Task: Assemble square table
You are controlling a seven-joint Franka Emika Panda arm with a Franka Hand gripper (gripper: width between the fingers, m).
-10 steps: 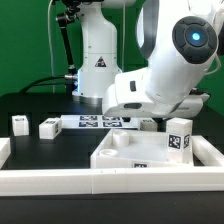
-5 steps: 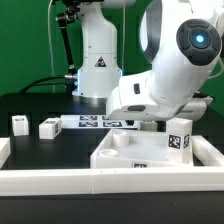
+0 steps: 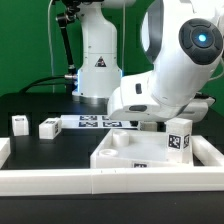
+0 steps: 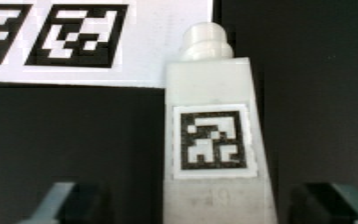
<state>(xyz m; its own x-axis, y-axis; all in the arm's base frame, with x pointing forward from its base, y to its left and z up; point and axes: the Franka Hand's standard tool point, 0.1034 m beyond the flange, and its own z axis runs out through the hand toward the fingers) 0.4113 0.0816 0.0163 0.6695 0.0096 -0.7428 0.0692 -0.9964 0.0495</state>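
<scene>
1. White wall [image 3: 60,178] runs along the near edge, at six o'clock in the exterior view. Just behind it, at five o'clock, lies the slab [image 3: 120,155], rim up.
2. At four o'clock an upright leg [image 3: 179,137] stands at the slab's near right corner, tag to the camera. Whether it is screwed home I cannot tell.
3. Farther back, at nine o'clock, two loose legs [image 3: 48,127] sit on the black table [image 3: 40,102], near each other and well apart from the slab. The marker board [image 3: 100,122] lies beside them, toward the centre.
4. Beyond the slab, the arm [image 3: 165,80] bends down from two o'clock and hides its own tip in this view.
5. The wrist view shows the fourth leg [image 4: 211,130] lying flat, tag up, peg end toward the marker board. The gripper [image 4: 197,197] straddles it with its fingers [image 4: 66,200] apart, one on each side. There is dark table in both gaps, so nothing is clamped.
6. Step in hand, as I judge it: picking up the fourth leg. The next move calls for an even close on its long flanks, then a lift, a turn upright and a carry to a free corner hole.
7. Against the earlier frames, the arm has shifted slightly toward three o'clock. The slab and legs have not moved.
</scene>
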